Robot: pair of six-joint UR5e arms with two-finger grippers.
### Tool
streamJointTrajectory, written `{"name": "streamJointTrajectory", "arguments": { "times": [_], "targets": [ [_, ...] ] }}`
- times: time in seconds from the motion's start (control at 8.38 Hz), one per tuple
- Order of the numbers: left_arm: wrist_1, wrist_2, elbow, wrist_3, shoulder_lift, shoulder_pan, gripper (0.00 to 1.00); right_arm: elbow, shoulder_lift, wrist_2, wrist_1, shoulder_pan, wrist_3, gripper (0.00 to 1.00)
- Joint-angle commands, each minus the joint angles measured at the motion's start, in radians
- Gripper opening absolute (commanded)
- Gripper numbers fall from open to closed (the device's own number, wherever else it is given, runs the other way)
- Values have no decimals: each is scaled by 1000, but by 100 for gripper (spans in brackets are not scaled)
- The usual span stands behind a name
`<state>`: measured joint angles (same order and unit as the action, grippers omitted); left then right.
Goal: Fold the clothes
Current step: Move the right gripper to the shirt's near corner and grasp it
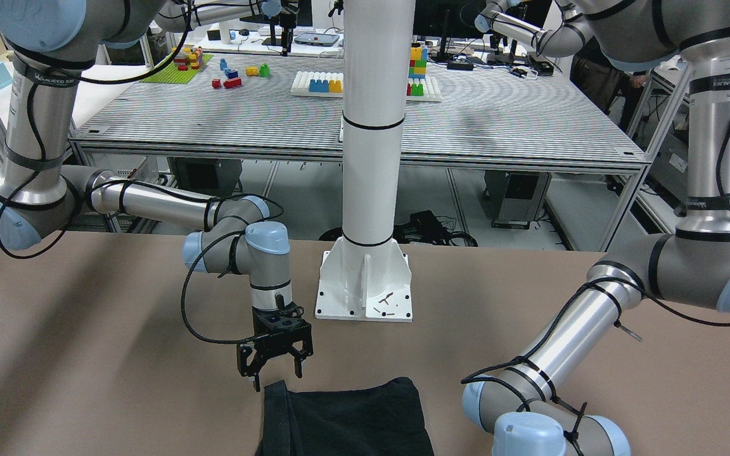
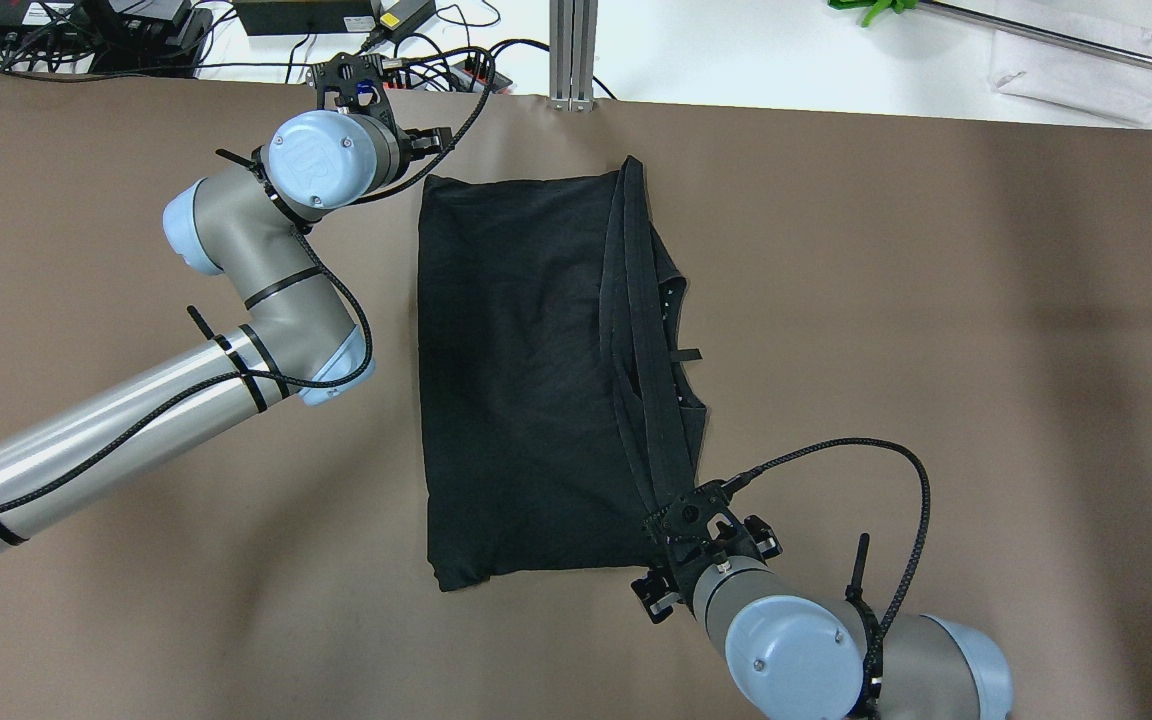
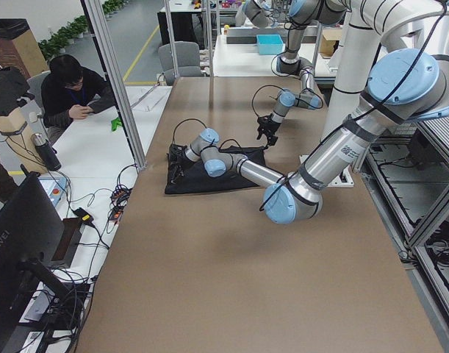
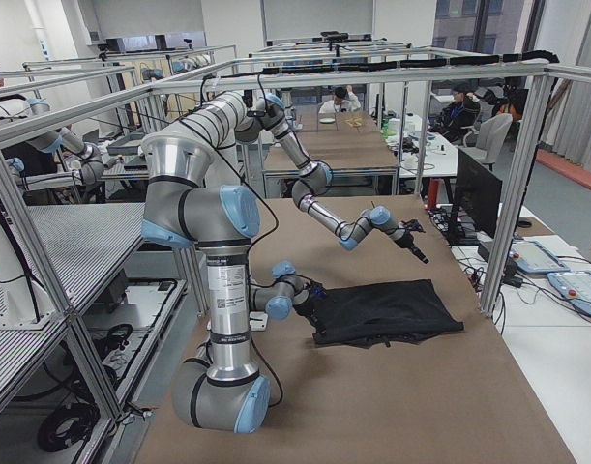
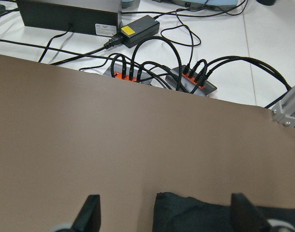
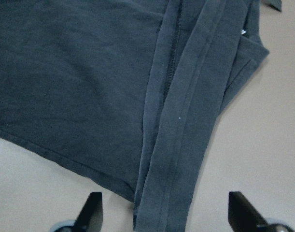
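Overhead, mid-frame: dark charcoal-black soft fabric garment [image 2: 516, 380] lies flat on the brown table [image 2: 936, 350], hems bunched along its right edge. Likely light and limp; pinch corners or hem. Both spread wide, empty: left gripper [image 5: 166, 215], right gripper [image 6: 161, 212].

Bright, even light from above washes my brown surface [image 2: 936, 350], with soft shadow at 3 o'clock overhead. The black garment [image 2: 516, 380] swallows detail. Moiré ripples the ribbed far surface [image 1: 498, 120] at 12 o'clock, front view. My left pincer [image 5: 166, 215] sits blurred at 6 o'clock.
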<state>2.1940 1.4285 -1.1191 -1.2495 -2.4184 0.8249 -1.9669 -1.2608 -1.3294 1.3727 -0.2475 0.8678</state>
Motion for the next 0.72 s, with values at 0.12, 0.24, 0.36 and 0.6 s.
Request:
{"name": "streamJointTrajectory", "arguments": {
  "times": [0.12,0.24,0.36,0.6],
  "targets": [
    [13,0,-1,-13,5,0,95,40,1,1,-1,-23,-15,91],
    [13,-2,-1,-13,5,0,95,40,3,1,-1,-19,-13,91],
    [13,-2,-1,-10,5,3,95,40,3,1,-1,-15,-3,81],
    [13,-2,-1,-5,5,8,95,39,1,2,-1,-12,2,67]
  ]
}}
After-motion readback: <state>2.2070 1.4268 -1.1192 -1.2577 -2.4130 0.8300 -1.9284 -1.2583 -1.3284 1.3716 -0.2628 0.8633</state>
